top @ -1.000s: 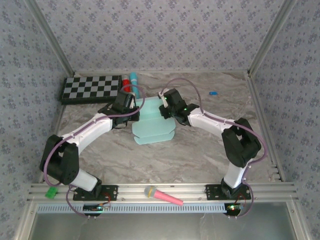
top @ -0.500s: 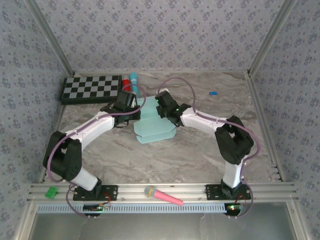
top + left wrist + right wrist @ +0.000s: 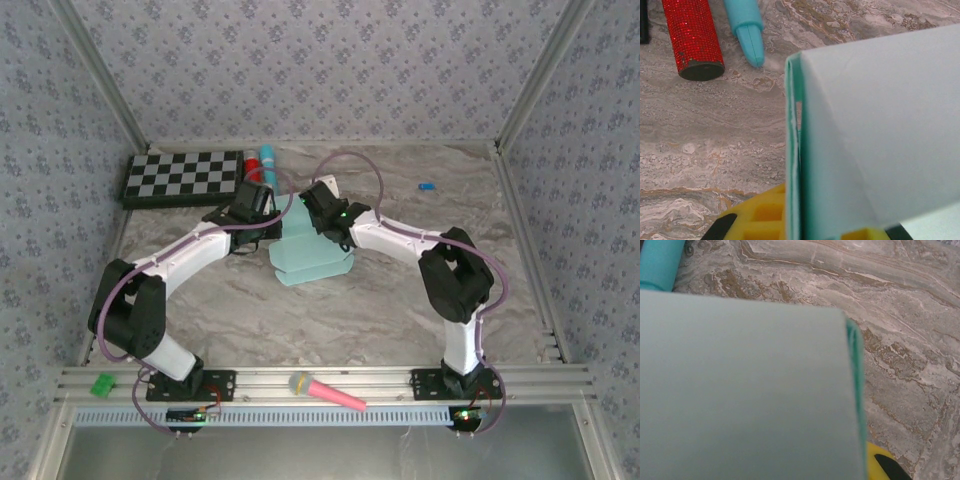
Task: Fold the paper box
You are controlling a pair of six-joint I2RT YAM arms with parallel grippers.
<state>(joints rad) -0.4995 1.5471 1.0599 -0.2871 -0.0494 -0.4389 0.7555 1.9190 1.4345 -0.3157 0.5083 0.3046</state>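
Paper box (image 3: 312, 258) update from us: it's lying on the marble-look bench (image 3: 400, 300) right between the two hands, its near part flat on the bench and its far panel folded upward where the hands meet. We see the left hand (image 3: 272, 213) closed tight on that raised card. From its wrist view, a doubled edge of pale aqua card stands up out of the gap between its yellow fingers (image 3: 762, 217), and the big panel leans off to that hand's right. Just past the left hand's tips we've got a red glitter tube (image 3: 692, 37) and a turquoise marker (image 3: 747, 27) lying side by side on the bench, apart from the card. The right hand (image 3: 306, 206) is pressed in at the other side of the same raised panel, facing the left hand. From its wrist view the card covers most of what's ahead, with a doubled edge running down beside one yellow fingertip (image 3: 873, 462); we honestly can't tell whether that hand is clamped on the card or merely next to it. Further out beyond the left hand sits a checkerboard (image 3: 183, 177), a small blue bit (image 3: 427, 187) lies well off beyond the right hand, and a pink mic-looking thing (image 3: 325, 391) rests on the rail back by the arm bases.
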